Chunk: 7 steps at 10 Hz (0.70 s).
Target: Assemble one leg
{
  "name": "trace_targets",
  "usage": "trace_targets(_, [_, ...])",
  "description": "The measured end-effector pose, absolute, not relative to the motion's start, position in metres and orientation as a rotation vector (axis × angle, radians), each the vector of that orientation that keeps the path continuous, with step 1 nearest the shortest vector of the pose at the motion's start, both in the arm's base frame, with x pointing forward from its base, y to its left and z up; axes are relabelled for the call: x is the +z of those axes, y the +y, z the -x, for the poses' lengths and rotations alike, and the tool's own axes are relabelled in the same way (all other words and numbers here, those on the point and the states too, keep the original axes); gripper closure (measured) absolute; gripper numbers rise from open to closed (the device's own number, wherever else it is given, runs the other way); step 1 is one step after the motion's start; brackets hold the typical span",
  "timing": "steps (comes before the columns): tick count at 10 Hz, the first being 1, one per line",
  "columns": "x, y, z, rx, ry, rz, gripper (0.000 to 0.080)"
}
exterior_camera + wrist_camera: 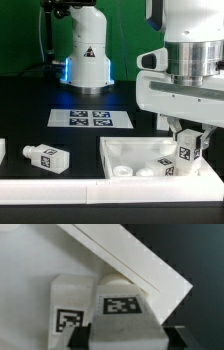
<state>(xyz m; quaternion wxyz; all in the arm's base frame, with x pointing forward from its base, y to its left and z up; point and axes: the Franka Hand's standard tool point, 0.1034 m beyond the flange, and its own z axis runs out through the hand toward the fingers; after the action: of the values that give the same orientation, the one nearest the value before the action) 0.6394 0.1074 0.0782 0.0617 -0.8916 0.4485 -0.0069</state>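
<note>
My gripper (186,150) is shut on a leg (185,152), a stubby white peg with black-and-white tags. It holds the leg low over the right end of the white tray-like panel (112,150). In the wrist view the leg (122,317) sits between the dark fingers (82,336) of my gripper (126,338), and its rounded tip is close to the panel's raised corner wall (130,263). A second tagged leg (66,303) lies right beside it inside the panel; it also shows in the exterior view (165,166).
Another tagged leg (46,157) lies on the black table at the exterior view's left, with a white part (2,151) at the left edge. The marker board (91,118) lies behind. My arm's base (86,62) stands at the back.
</note>
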Motion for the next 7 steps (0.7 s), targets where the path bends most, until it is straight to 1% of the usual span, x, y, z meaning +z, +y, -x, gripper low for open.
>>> trace_targets(1, [0.0782,0.1074,-0.6394,-0.018,1.393,2.677,0.0514])
trace_targets(3, [0.0787,0.1084,-0.6389,0.018,1.792,2.412,0.0514])
trace_targets(4, [0.0761,0.1107,-0.6386,0.026,2.030,2.206,0.0514])
trace_targets(5, [0.0754,0.1100,-0.6390,0.025,2.065,2.166,0.0514])
trace_targets(7, [0.0754,0.1111,-0.6388,0.014,1.967,2.257,0.0510])
